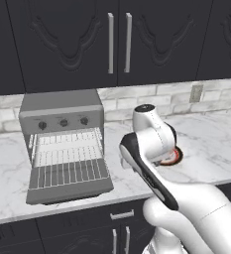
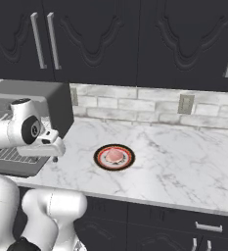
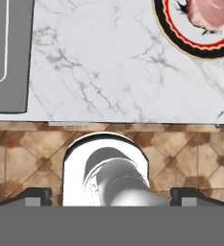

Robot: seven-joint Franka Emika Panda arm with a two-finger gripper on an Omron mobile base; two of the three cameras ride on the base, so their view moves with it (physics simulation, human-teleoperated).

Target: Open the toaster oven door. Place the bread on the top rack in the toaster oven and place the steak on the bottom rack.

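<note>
The toaster oven door is lying flat, exposing both racks; the end effector, fingers spread wide and empty, is hanging near the steak awaiting pickup.

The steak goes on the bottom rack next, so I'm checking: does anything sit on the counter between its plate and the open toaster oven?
Nothing visible: bare marble counter separates the plate holding the steak from the toaster oven; its door lies open.
</note>
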